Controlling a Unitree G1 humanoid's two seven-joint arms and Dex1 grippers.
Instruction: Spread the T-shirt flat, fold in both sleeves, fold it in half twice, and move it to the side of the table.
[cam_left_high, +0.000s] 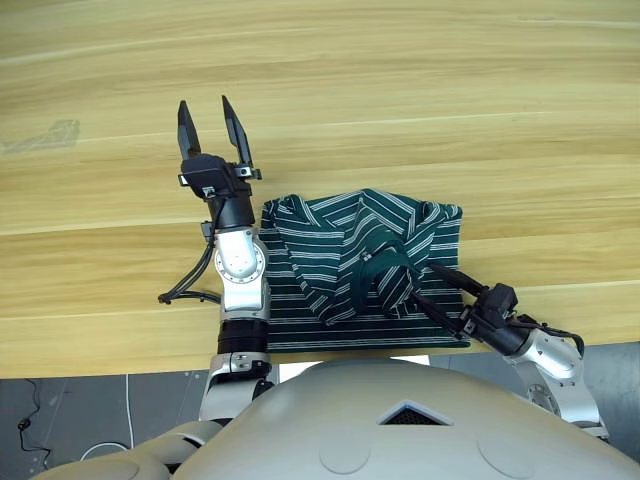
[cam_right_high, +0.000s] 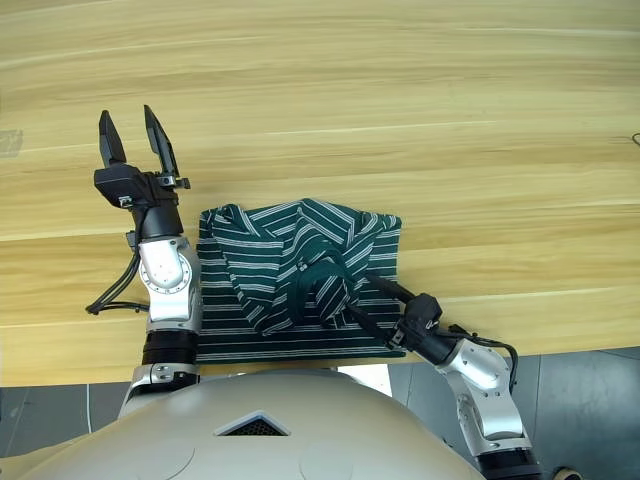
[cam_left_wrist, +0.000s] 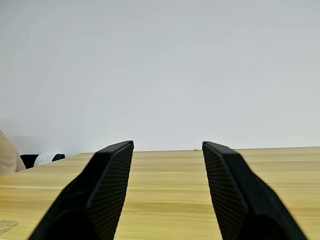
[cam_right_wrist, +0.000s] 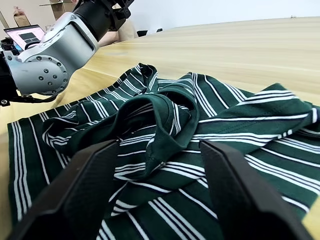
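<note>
The T-shirt (cam_left_high: 320, 235), green with white stripes, is lying bunched at the near edge of the table (cam_left_high: 400, 100). I am seeing my right gripper (cam_left_high: 415, 282) sitting low over the shirt's near right part, its fingers spread apart on either side of a raised fold at the collar. Farther out, my left gripper (cam_left_high: 205, 105) is hovering just beyond the shirt's far left corner, fingers parted, pointing away across the wood.

No text, label or number can be read anywhere.
</note>
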